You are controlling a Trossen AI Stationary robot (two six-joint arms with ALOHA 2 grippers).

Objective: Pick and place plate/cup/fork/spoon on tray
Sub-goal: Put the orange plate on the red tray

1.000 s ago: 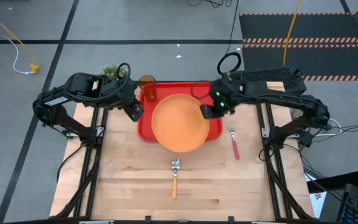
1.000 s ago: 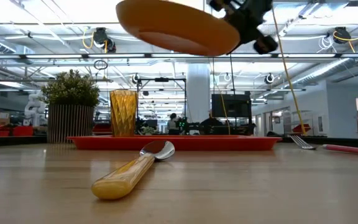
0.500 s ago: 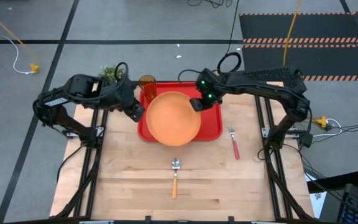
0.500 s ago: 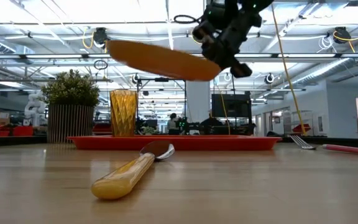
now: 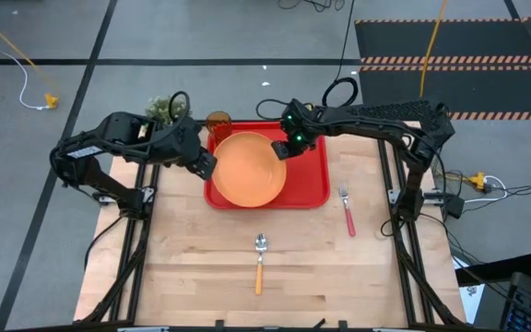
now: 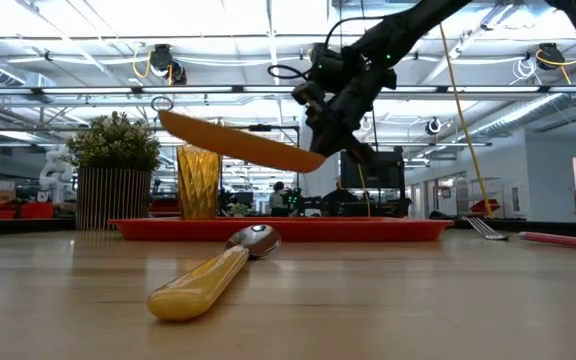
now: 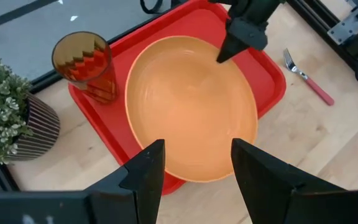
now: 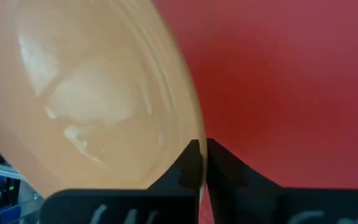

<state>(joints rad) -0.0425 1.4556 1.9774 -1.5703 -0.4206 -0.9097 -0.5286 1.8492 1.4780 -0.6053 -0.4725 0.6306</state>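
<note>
One relation decides the coming move: the plate (image 5: 245,170) hangs above the tray (image 5: 315,187), not on it. The right claw (image 5: 284,150) is pinched shut on the plate's far-right rim, seen in the right wrist view as both fingers (image 8: 191,163) clamped either side of the thin orange edge. In the low view the plate (image 6: 236,142) is tilted, its held end lower and its free left end higher, and clear air shows between it and the tray (image 6: 368,229). From above, the plate sits over the tray's left and middle, its near edge close to the tray's near rim. My read: straight down plus levelling is what's left, and lateral offset looks small. The cup (image 5: 218,122) stands on the tray's far-left corner, just beside the plate's far-left edge, so that's the clearance to watch on descent. The left claw (image 5: 204,164) hovers open at the tray's left edge, holding nothing. The fork (image 5: 347,210) lies on the table right of the tray, long axis near-to-far, closer to the right arm. The spoon (image 5: 260,263) lies near the table's front centre, also near-to-far, roughly midway between the arms.
</note>
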